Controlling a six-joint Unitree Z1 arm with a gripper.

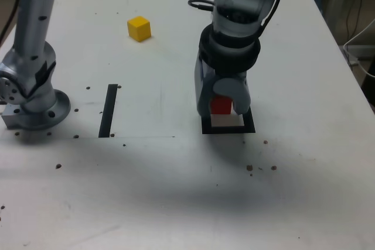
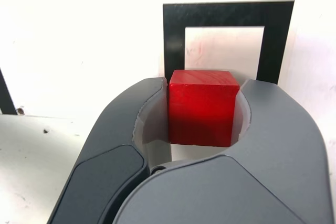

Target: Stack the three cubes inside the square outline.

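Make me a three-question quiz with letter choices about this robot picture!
1. Where is the small yellow cube?
A. inside the square
B. far back on the white table
C. in the tool

2. What colour is the held cube?
A. red
B. green
C. blue

3. The grey tool is:
A. open and empty
B. shut on a cube
C. out of sight

Answers: 1 B, it sits alone beyond the thick black square outline. 2 A, the small red cube shows between the jaws. 3 B, both jaws press its sides.
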